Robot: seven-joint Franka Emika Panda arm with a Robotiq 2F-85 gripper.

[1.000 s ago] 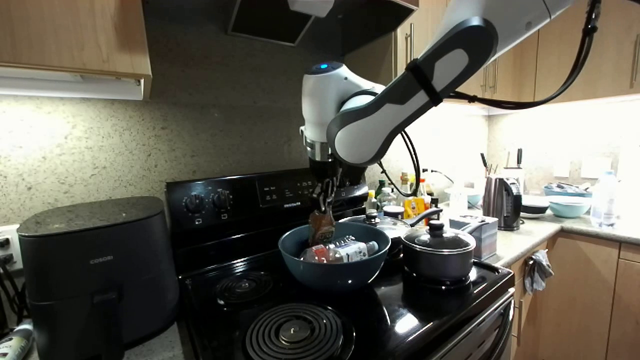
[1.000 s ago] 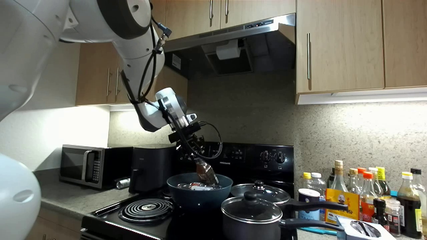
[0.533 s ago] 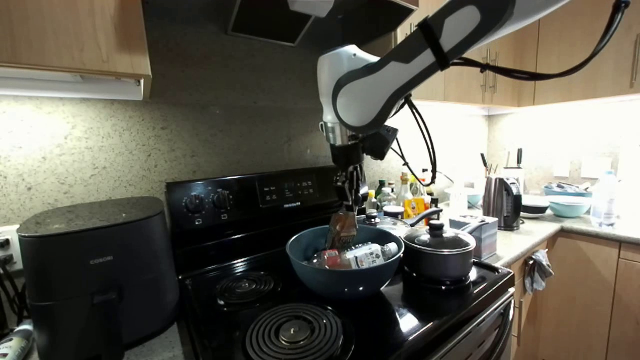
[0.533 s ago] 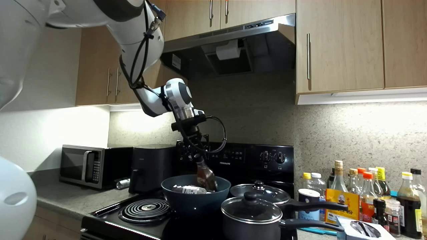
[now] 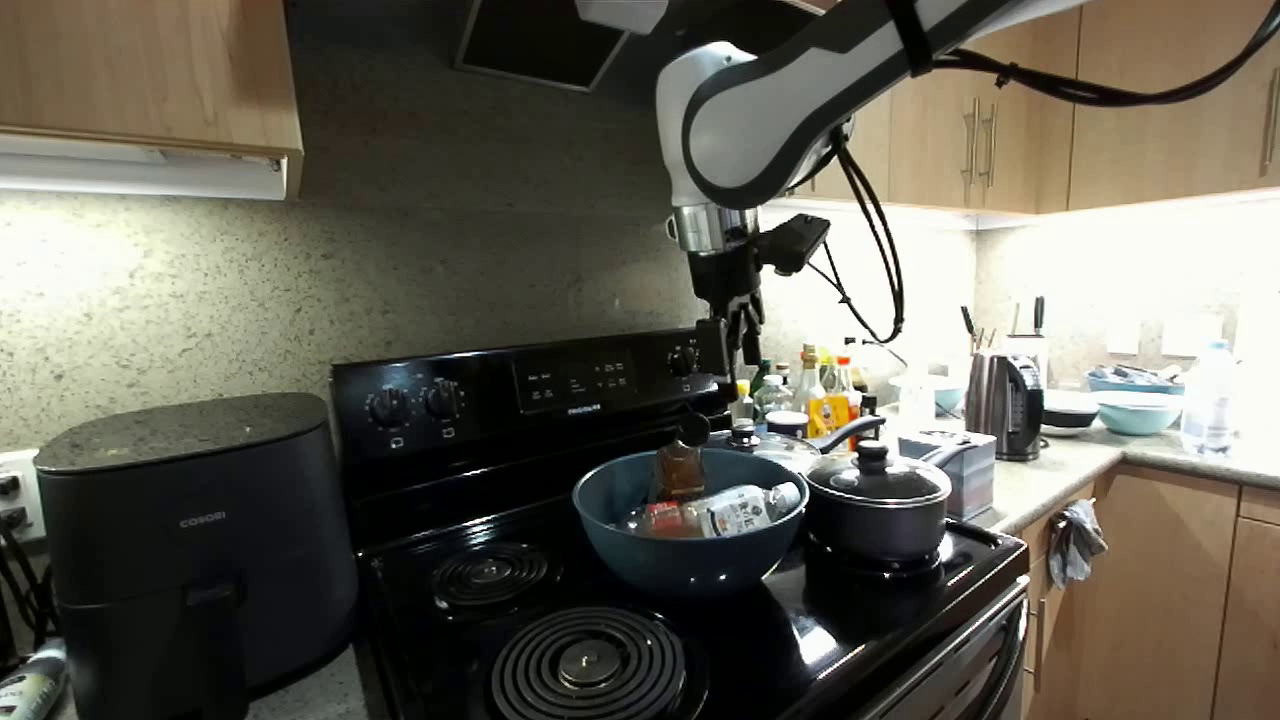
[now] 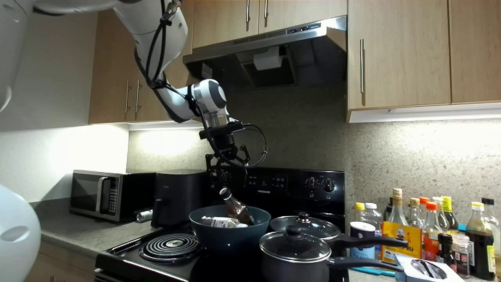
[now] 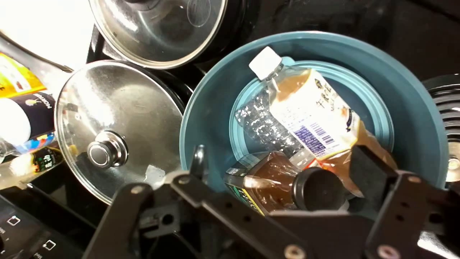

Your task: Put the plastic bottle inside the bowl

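The black two-fingered gripper point(image 7: 282, 160) is spread wide, holding nothing. Just below it, the amber-brown, black-capped plastic bottle point(image 6: 238, 209) leans inside the wide round blue bowl point(image 5: 685, 572), its long axis slanting cap-up toward the gripper; straight up seems the clean way off.

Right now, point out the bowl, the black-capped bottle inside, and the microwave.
Bowl point(image 5: 690, 568), in an exterior view: outer wall.
Black-capped bottle point(image 7: 275, 183), wrist view: brown body.
Microwave point(image 6: 84, 194), in an exterior view: door window.

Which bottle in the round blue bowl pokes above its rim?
The black-capped brown plastic bottle, leaning neck up; the white-capped bottle and clear bumpy plastic lie lower.
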